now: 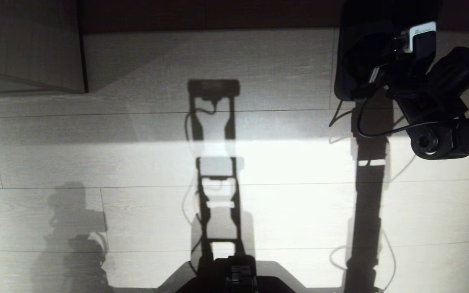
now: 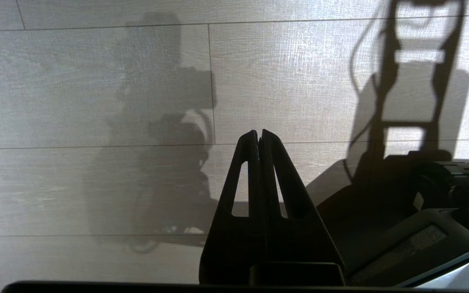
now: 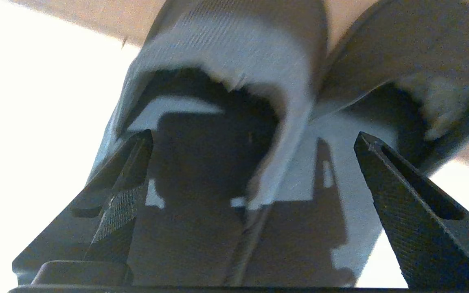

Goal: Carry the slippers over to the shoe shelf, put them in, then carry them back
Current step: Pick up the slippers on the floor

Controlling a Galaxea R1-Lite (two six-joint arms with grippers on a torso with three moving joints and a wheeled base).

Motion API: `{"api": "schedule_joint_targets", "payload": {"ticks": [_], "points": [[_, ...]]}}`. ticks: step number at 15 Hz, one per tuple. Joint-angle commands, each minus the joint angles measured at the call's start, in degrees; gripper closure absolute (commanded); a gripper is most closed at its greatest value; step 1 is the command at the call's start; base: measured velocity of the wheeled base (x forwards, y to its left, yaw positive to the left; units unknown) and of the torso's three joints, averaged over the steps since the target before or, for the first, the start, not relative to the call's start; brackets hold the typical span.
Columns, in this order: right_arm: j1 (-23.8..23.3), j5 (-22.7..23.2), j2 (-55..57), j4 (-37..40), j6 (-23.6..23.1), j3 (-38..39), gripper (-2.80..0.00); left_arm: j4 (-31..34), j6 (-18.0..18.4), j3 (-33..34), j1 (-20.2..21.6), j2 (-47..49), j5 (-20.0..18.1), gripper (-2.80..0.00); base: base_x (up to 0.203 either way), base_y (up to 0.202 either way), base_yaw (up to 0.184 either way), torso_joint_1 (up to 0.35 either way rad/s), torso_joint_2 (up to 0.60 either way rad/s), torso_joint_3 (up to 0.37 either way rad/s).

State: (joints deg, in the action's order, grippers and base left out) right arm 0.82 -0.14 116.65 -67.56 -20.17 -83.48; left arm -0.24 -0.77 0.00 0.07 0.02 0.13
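Pale wood-plank floor (image 1: 283,211); dark slippers (image 3: 234,81) side by side on it

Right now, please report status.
Right pincer open over the slippers, side by side on floor. Left pincer shut, parked. Nothing in the way.

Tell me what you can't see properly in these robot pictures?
- The slippers: head view, mostly hidden behind the right arm, dark against it.
- Right gripper: right wrist view shows it open around the slippers' adjoining inner sides; contact unclear.
- The slippers' toes: right wrist view, cut off by the picture edge.
- Left gripper: shut; outside the head view.
- The shoe shelf: cannot be identified.
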Motion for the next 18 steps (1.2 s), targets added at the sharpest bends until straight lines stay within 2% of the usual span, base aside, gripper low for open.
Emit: {"api": "schedule_joint_targets", "payload": {"ticks": [1,11,18], "points": [[0.03,-0.23,1.12,-0.4,-0.19,-0.71,-2.8,-0.02,-0.02,0.0,0.01,-0.02,-0.05,0.0,0.0,0.0,0.0,0.0,0.0,0.0],[-1.43,-2.06,6.14,-0.03,0.31,-9.24,-2.8,-0.02,-0.02,0.0,0.01,-0.02,-0.05,0.0,0.0,0.0,0.0,0.0,0.0,0.0],[-2.18,-3.07,8.73,1.7,3.48,-16.37,-2.8,-0.02,-0.02,0.0,0.01,0.02,-0.05,0.0,0.0,0.0,0.0,0.0,0.0,0.0]]}}
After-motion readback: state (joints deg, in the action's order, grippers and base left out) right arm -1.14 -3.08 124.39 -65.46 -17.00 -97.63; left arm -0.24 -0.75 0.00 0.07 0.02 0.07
